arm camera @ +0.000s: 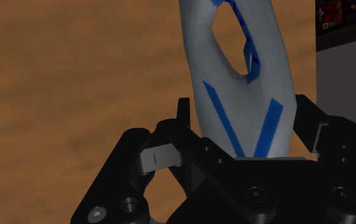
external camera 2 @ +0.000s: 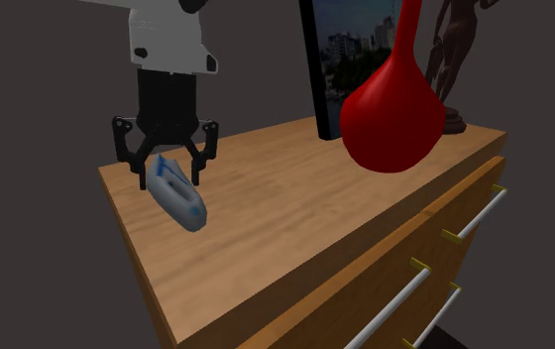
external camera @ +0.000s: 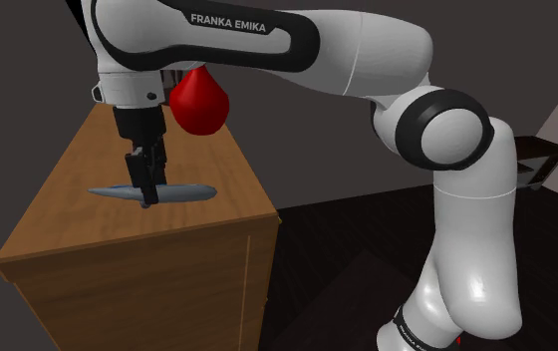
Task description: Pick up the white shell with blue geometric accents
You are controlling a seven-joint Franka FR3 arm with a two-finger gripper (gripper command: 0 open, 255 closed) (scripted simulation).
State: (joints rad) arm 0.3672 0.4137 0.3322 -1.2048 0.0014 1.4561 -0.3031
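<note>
Item between the fingers: long white-grey shell (arm camera: 243,95) with blue angular stripes and a blue-edged oval opening through its body.
Tool: all-black two-finger gripper (arm camera: 245,124); its open fingers (arm camera: 183,118) stand on both sides of the shell.
Attitude: shell extends away from the gripper, leaning slightly.
Background: brown wooden surface (arm camera: 75,70) with a streaked grain.
Margin: plain dark grey area (arm camera: 345,76) beside the shell, and beyond it a dark panel (arm camera: 345,16) with small coloured specks, its subject unclear.

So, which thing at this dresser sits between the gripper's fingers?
The white shell with blue stripes; the gripper is open around it. The red vase, the framed picture and the dark statue stand apart.
</note>
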